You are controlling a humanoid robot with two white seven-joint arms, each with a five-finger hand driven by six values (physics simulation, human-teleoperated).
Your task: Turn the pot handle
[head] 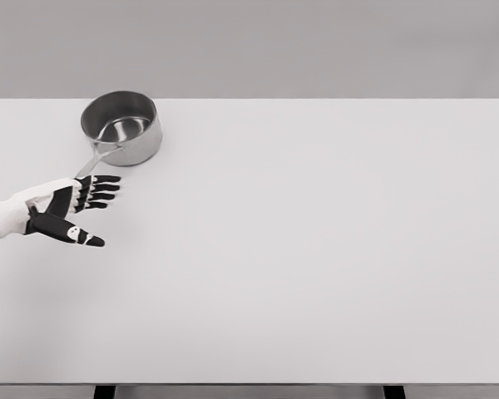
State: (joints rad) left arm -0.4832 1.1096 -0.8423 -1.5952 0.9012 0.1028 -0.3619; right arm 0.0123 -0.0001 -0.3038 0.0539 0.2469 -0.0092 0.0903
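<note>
L hand (71, 204) fingers spread, beside pot (121, 126) handle (91, 162).

Pot (122, 127): polished grey metal, its inner wall and base glossy with soft reflections; the handle (94, 161) is the same bright metal. Table (316, 249): smooth, matt white top. Left hand (66, 208): smooth white shell with black, slightly glossy fingers (100, 189).
</note>
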